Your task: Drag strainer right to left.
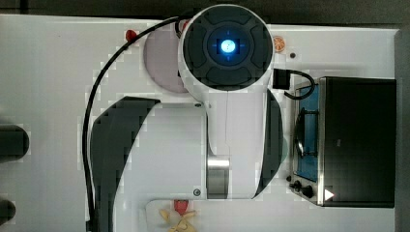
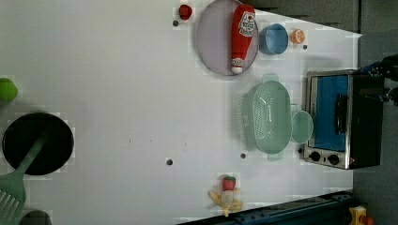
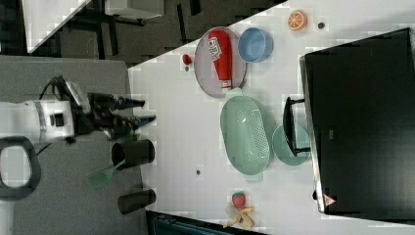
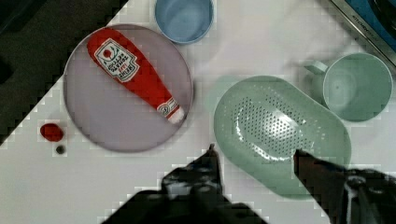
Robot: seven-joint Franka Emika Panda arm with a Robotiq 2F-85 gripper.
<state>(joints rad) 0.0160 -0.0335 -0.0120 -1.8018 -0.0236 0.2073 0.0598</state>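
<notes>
Fingers [image 4: 212, 161] spread apart, gripping nothing, poised above the counter [image 2: 117, 70] with the gripper [image 4: 254, 154] over the near rim of the strainer [image 4: 280, 133]. Strainer resting upright on the counter, clear of the fingers, just beside the mint cup [image 4: 357, 86], near the toaster oven [image 2: 340, 117]. On its other side, a grey plate [image 4: 126, 88] carrying a ketchup bottle [image 4: 135, 72], with a blue bowl [image 4: 184, 18] close by. In the right view, arm [image 3: 44, 120] held out over the counter's edge.
</notes>
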